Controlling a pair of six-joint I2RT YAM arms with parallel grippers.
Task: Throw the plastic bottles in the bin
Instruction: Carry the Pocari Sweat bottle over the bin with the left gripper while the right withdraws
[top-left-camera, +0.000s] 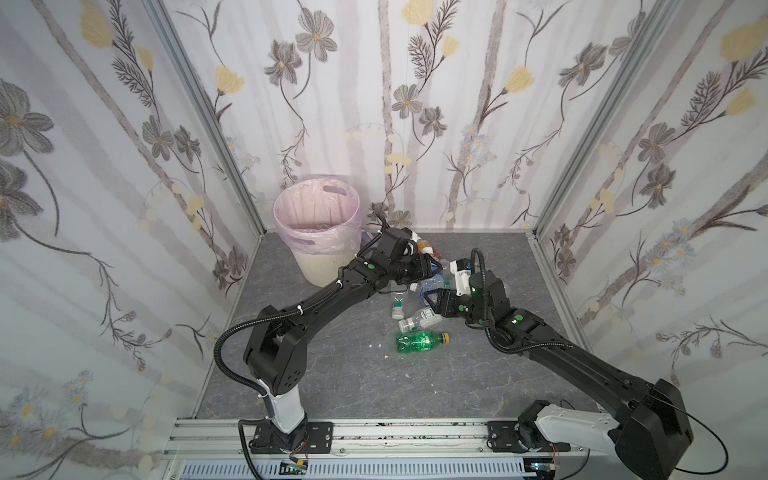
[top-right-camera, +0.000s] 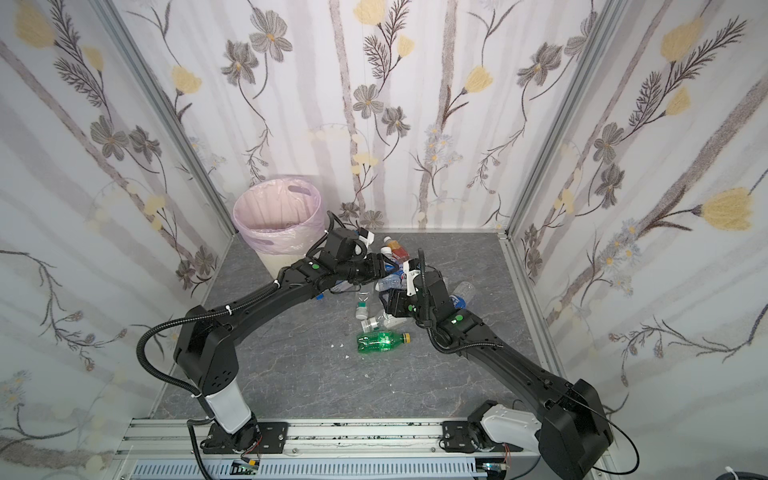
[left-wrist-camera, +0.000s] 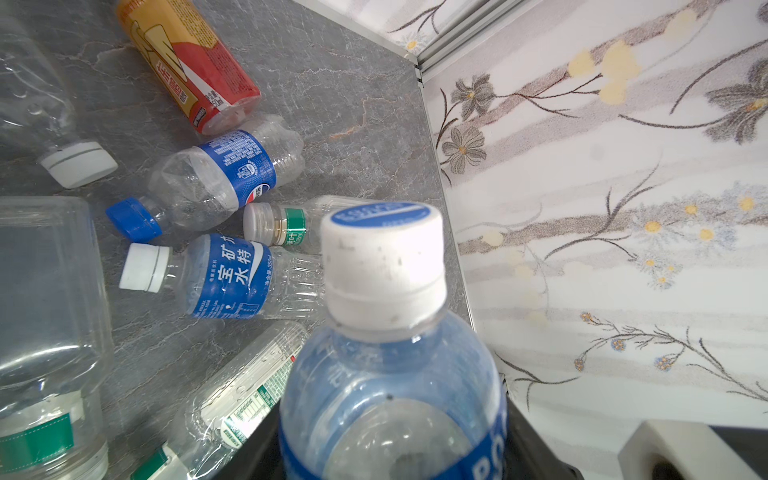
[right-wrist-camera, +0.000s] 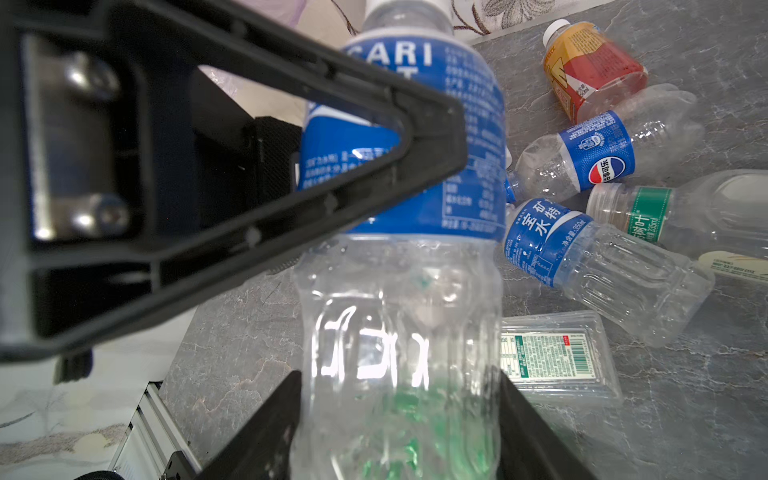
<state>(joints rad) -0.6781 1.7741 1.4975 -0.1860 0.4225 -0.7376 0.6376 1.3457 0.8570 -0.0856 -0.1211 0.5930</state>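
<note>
In both top views the left arm (top-left-camera: 328, 297) hides part of the base of the bin (top-left-camera: 307, 266); with the right arm (top-left-camera: 552, 353) it covers some plastic bottles (top-left-camera: 430, 284). The white-capped bottle (left-wrist-camera: 390, 374) runs off the left wrist view's edge, base unseen.

Left arm (top-left-camera: 332, 303) and right arm (top-left-camera: 582, 363): black angular links, white segments farthest from the tool end, green dots near it, ribbed black cable hoses.

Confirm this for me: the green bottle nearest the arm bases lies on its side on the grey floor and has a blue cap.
Not quite. The green bottle does lie on its side on the grey floor, but its cap is yellow, not blue; both top views show it.
</note>
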